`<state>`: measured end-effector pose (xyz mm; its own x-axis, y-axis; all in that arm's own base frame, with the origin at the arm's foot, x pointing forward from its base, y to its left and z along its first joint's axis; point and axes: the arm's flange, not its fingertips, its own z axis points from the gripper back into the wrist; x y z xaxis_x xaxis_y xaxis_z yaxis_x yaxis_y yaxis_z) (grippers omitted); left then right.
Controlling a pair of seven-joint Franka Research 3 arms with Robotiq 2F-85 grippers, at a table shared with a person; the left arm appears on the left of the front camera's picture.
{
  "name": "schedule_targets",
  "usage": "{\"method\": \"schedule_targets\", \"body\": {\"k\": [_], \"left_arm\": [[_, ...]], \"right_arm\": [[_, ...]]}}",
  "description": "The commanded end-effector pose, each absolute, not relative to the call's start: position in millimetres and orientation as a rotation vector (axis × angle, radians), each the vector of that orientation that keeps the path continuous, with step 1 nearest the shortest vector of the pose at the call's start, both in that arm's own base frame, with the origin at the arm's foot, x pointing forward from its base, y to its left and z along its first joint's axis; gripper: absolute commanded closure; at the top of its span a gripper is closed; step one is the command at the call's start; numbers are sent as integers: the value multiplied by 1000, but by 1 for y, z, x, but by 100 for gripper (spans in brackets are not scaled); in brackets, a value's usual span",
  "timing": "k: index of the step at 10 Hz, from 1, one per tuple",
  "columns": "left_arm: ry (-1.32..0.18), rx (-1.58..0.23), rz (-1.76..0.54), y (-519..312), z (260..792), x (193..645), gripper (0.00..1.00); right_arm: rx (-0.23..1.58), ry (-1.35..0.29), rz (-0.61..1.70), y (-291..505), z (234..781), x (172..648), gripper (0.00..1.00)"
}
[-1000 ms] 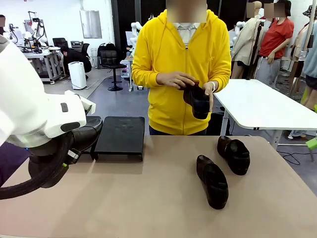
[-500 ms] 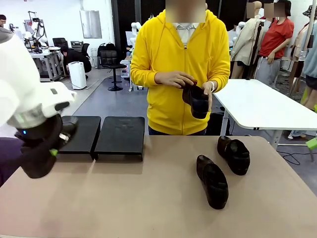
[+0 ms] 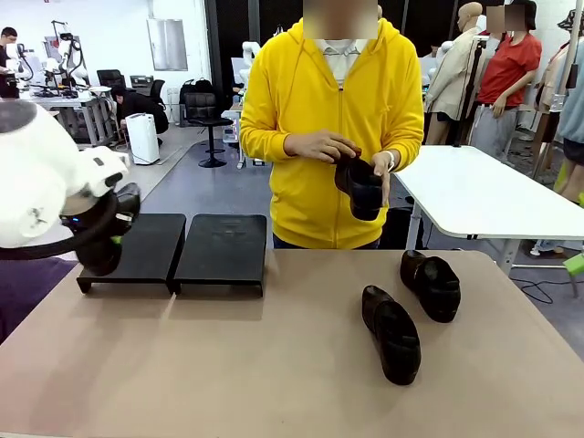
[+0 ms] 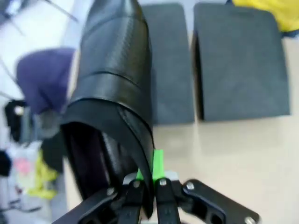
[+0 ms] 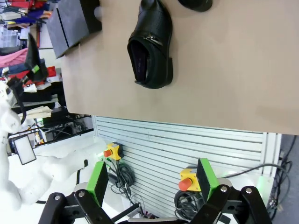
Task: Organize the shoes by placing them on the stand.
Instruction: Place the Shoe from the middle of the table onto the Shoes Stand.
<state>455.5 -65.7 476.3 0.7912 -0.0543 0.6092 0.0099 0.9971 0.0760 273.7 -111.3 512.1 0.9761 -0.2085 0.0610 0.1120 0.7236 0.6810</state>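
My left gripper point(image 4: 147, 186) is shut on the side wall of a black shoe point(image 4: 117, 70), which hangs over the left end of the stand point(image 4: 240, 60). In the front view the left arm point(image 3: 46, 182) is beside the stand's left tray point(image 3: 146, 246). Two more black shoes point(image 3: 392, 333) point(image 3: 431, 285) lie on the table at the right. The person's hands hold another shoe point(image 3: 360, 187) at chest height. My right gripper point(image 5: 152, 186) is open, high above the table's near edge, looking down at one shoe point(image 5: 152, 44).
The tan table point(image 3: 228, 365) has free room across its middle and front. The stand's two black trays carry nothing. A person in a yellow hoodie point(image 3: 328, 109) stands at the far edge. A white table point(image 3: 484, 196) stands behind at right.
The left arm has drawn back from the camera and come down toward the stand's left tray, carrying the shoe. The shoes on the table and the one in the person's hands stayed put.
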Motion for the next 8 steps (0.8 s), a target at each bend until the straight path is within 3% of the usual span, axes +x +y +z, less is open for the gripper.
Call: {"method": "schedule_targets", "body": {"k": [1,8], "left_arm": [[-718,56,-84,-60,465,498,100],[-643,151,30,-32,423,557,100]], "right_arm": [[733,-124,-185,-113,516,273,0],[733,-124,-185,-113,516,273,0]]}}
